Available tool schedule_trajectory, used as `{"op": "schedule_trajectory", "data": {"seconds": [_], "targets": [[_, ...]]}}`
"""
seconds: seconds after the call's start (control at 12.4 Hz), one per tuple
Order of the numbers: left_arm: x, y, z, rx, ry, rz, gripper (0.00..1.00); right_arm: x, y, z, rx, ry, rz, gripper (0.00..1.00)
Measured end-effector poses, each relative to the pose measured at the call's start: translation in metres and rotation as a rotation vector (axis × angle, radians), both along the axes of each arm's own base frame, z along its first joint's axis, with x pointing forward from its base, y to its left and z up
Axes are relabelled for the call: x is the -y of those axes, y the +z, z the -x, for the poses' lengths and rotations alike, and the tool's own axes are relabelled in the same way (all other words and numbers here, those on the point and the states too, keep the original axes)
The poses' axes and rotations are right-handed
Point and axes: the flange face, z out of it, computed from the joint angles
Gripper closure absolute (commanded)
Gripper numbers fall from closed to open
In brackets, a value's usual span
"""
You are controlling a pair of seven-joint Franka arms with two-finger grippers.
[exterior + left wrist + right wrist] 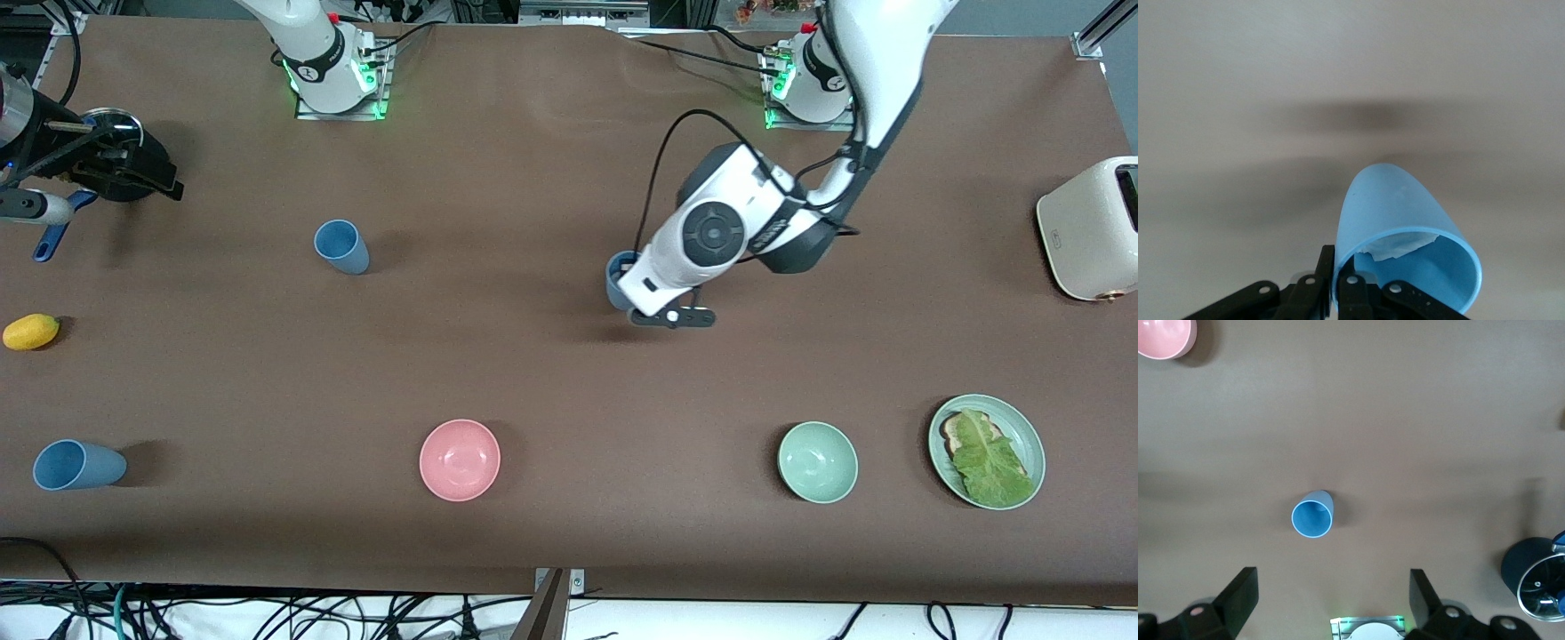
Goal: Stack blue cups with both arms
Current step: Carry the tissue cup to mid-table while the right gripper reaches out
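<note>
My left gripper point(633, 307) is over the middle of the table, shut on the rim of a blue cup point(617, 277). In the left wrist view one finger is inside the cup point(1398, 220) and one outside, at my left gripper point(1337, 263). The cup hangs tilted a little above the table. A second blue cup point(341, 246) stands upright nearer the right arm's base. It also shows in the right wrist view point(1313, 515), below my right gripper point(1331, 587), which is open, empty and high up. A third blue cup point(78, 465) lies on its side at the right arm's end.
A pink bowl point(460, 460), a pale green bowl point(818, 462) and a green plate point(1031, 436) with toast and lettuce sit nearer the front camera. A white toaster point(1089, 227) stands at the left arm's end. A yellow fruit point(31, 332) and black gear point(116, 164) are at the right arm's end.
</note>
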Motion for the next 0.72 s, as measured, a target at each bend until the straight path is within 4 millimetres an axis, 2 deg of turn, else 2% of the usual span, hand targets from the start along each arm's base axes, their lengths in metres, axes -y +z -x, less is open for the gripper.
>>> {"op": "schedule_trajectory", "data": {"seconds": [0.16,0.24,0.32,0.4,0.48,0.72], "targets": [[0.023,-0.019,0.006,-0.006,-0.006,0.018,1.0,0.001,-0.003,-0.002,-0.002,-0.002,0.001,0.0],[0.028,-0.03,0.004,0.001,0.0,0.035,1.0,0.001,-0.008,-0.004,-0.012,-0.002,0.003,0.0],[0.029,-0.039,0.001,0.002,0.007,0.044,0.86,0.0,-0.016,-0.008,-0.027,-0.002,0.005,0.0],[0.028,-0.043,-0.001,0.0,0.013,0.045,0.04,-0.001,-0.025,-0.012,-0.043,-0.002,0.008,0.0],[0.027,-0.044,-0.003,0.0,0.016,0.046,0.0,-0.001,-0.032,-0.015,-0.057,-0.001,0.01,0.0],[0.028,-0.033,-0.01,0.016,0.022,0.057,0.0,-0.002,-0.048,-0.021,-0.087,0.0,0.016,0.0]]}}
